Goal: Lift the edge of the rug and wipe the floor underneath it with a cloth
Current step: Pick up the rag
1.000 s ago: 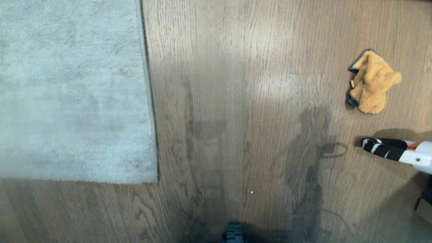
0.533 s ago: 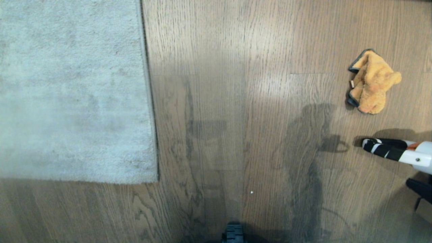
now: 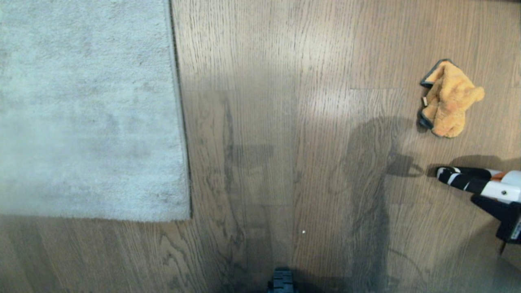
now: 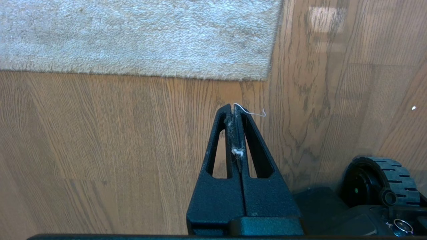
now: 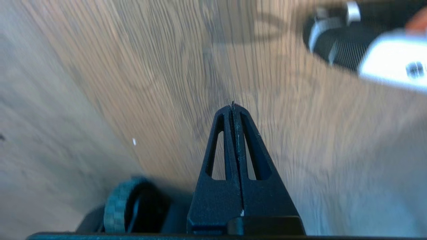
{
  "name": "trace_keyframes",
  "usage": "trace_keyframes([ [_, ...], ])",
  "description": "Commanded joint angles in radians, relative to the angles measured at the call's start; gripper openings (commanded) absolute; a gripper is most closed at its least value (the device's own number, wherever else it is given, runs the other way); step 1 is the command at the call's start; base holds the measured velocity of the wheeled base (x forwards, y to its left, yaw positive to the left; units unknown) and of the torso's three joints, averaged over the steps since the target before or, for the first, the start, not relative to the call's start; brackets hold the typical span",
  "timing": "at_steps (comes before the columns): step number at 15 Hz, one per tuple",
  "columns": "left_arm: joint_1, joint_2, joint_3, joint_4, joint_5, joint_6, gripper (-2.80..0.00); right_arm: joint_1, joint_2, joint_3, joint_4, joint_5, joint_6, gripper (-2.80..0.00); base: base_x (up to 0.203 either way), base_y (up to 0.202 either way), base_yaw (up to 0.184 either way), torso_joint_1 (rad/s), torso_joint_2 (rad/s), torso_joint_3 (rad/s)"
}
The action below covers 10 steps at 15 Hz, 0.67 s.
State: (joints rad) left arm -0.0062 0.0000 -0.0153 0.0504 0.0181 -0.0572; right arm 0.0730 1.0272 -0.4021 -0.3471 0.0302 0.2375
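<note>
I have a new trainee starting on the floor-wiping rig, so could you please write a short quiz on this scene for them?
1. True or false: the cloth lies on the rug.
2. Which gripper shows lint and a loose thread at its tips?
A. the left gripper
B. the right gripper
3. Fill in: the rug lies flat on the ____.

Key:
1. False. The cloth is bunched on the bare floor, far on the robot's right, well apart from the rug.
2. A. Both grippers are shut and hold nothing; only the left carries fluff.
3. floor; no edge is lifted yet.
</note>
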Motion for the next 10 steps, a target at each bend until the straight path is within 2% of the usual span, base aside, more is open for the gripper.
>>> trace_keyframes([
  [1,0.0,0.0,0.0,0.0,0.0,-0.001,-2.8,0.001,0.072,-0.027,-0.033,0.0,0.002,-2.8,0.0,0.0,0.0,0.0,0.0,0.0],
  [7,0.0,0.0,0.0,0.0,0.0,-0.001,-2.8,0.001,0.126,-0.063,-0.042,0.008,-0.001,-2.8,0.0,0.0,0.0,0.0,0.0,0.0],
  [8,0.0,0.0,0.0,0.0,0.0,-0.001,-2.8,0.001,0.131,-0.065,-0.043,0.007,0.0,-2.05,0.0,0.0,0.0,0.0,0.0,0.0],
  [9,0.0,0.0,0.0,0.0,0.001,-0.001,-2.8,0.001,0.14,-0.068,-0.043,0.007,-0.003,0.0,0.0,0.0,0.0,0.0,0.0,0.0],
  [10,0.0,0.0,0.0,0.0,0.0,-0.001,-2.8,0.001,0.143,-0.07,-0.043,0.007,-0.003,0.0,0.0,0.0,0.0,0.0,0.0,0.0],
])
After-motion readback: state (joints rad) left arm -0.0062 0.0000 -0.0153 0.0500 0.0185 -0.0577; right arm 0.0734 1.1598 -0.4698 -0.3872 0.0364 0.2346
